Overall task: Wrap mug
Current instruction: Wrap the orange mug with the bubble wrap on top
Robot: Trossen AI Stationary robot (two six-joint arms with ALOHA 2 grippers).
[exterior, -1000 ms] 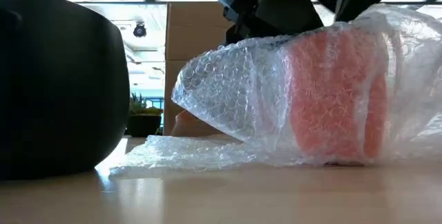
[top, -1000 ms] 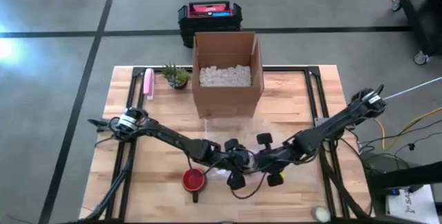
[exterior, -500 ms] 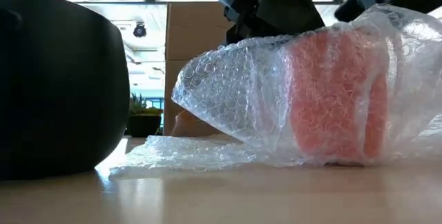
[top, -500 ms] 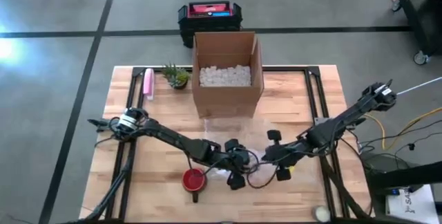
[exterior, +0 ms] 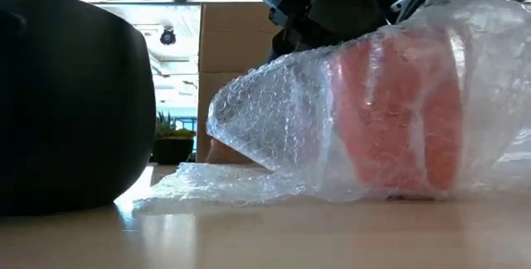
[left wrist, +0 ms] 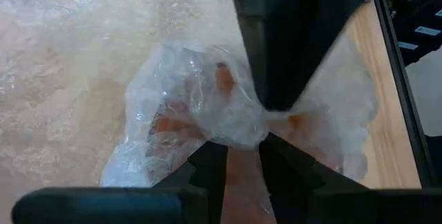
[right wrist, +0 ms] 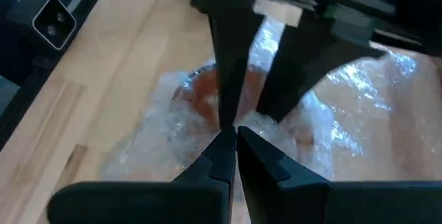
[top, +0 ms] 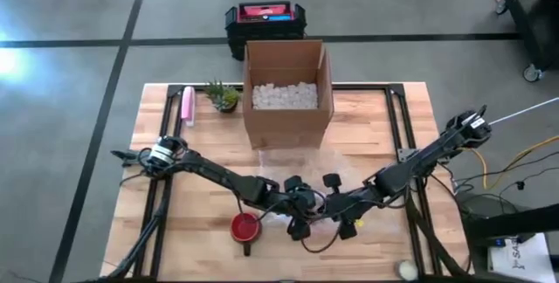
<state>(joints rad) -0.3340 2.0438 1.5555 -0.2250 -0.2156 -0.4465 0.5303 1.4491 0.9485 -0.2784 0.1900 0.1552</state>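
A grey concrete floor (top: 70,21) is surrounding the wooden bench (top: 157,134), and both arms are meeting low over its front middle. The left tool (left wrist: 235,137) is pinching a gather of bubble wrap (exterior: 274,111), its fingers narrowed on the film just above the mug. The right tool (right wrist: 231,134) is nipping the same bunch from the other side, fingers nearly together on the wrap. The mug (exterior: 398,111) is standing on the bench near the front edge, orange showing through the film all round it (a loose tail is trailing flat toward the left).

To do this step well, both tools should probably be keeping the gather taut and drawing it over the top, without tipping the mug. Another mug, black with a red inside (top: 245,227), is sitting just beside the work, toward the front left. Farther back, a cardboard box (top: 287,91) of packing peanuts is standing at the back middle, with a small plant (top: 224,96) and a pink object (top: 187,105) toward the back left corner.
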